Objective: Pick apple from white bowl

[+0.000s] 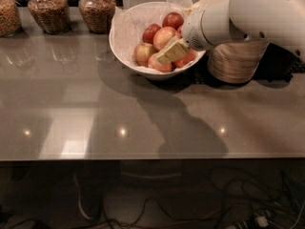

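Observation:
A large glossy white bowl (125,51) lined with crinkled white paper stands at the back of the grey table. It holds several red and yellow apples (163,36). My gripper (170,52) reaches in from the right on a thick white arm and hangs low over the apples on the bowl's right side, its yellowish fingers (172,50) lying over the front apples. Part of the right-hand apples is hidden behind it.
A stack of tan disposable bowls (236,61) stands right of the white bowl, partly behind my arm. Three glass jars of nuts (46,9) line the back left. The glossy table (119,113) ends at a front edge, with cables below.

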Robot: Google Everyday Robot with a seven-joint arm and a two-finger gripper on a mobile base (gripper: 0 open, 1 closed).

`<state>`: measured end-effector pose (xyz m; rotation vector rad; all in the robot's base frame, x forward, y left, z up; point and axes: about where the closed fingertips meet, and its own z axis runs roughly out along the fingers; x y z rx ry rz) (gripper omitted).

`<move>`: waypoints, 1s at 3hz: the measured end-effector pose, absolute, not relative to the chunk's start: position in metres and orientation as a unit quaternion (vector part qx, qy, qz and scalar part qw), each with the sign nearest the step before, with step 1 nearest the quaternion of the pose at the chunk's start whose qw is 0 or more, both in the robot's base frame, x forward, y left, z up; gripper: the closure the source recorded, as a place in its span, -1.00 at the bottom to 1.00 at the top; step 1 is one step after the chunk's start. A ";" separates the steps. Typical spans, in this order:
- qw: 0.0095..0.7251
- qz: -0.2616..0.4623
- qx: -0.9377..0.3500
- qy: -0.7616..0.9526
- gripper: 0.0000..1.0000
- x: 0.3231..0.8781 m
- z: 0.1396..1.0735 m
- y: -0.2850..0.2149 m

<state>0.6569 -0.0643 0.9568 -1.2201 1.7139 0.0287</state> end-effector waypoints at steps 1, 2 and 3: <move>0.504 0.018 -0.501 0.703 -0.58 0.667 0.951 -0.058; 0.510 0.023 -0.498 0.701 -0.52 0.679 0.943 -0.053; 0.518 0.024 -0.493 0.699 -0.48 0.692 0.937 -0.050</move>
